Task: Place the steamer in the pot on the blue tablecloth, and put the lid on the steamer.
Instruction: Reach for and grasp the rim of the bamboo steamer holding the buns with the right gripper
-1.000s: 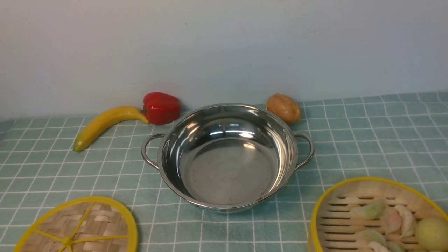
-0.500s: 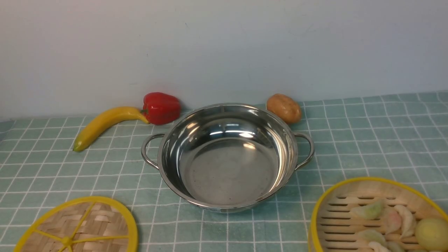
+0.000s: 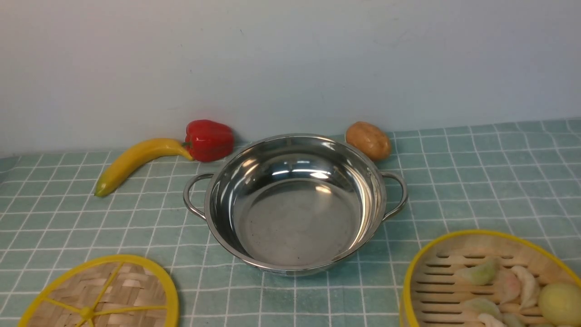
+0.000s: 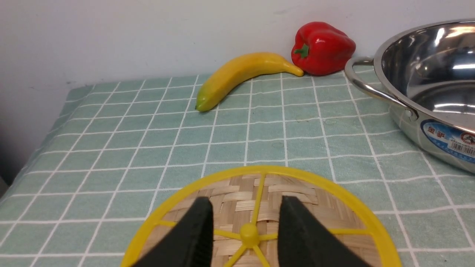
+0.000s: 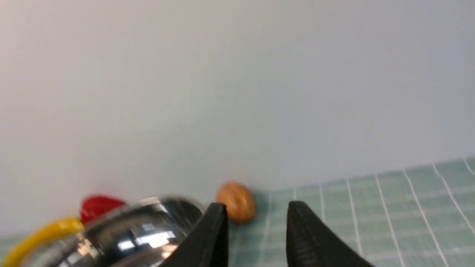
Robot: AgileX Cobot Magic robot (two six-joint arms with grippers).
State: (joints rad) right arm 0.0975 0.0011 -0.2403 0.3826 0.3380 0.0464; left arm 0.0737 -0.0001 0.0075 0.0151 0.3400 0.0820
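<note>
Front view: the pot (image 3: 290, 213) is set mouth-up mid blue tablecloth (image 3: 476, 181), handles (image 3: 185, 195) aligned left–right; steamer (image 3: 467, 247) at near right, lid (image 3: 104, 295) flat at near left. Left claw (image 4: 245, 202) and right claw (image 5: 256, 207) are held parted, empty.

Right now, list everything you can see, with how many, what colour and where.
pot: one, shiny steel, empty, middle of the tablecloth
steamer: one, bamboo with yellow rim, near right, cut by the frame
dumplings: several, pale green, pink, white, inside the steamer
round yellowish item: one, beside the dumplings
lid: one, woven bamboo, yellow rim, near left
banana: one, yellow, far left
bell pepper: one, red, beside the banana
potato: one, brown, behind the pot
tablecloth: one, teal-blue, white grid, under everything
left gripper: one, black, open, above the lid
right gripper: one, black, open, empty
</note>
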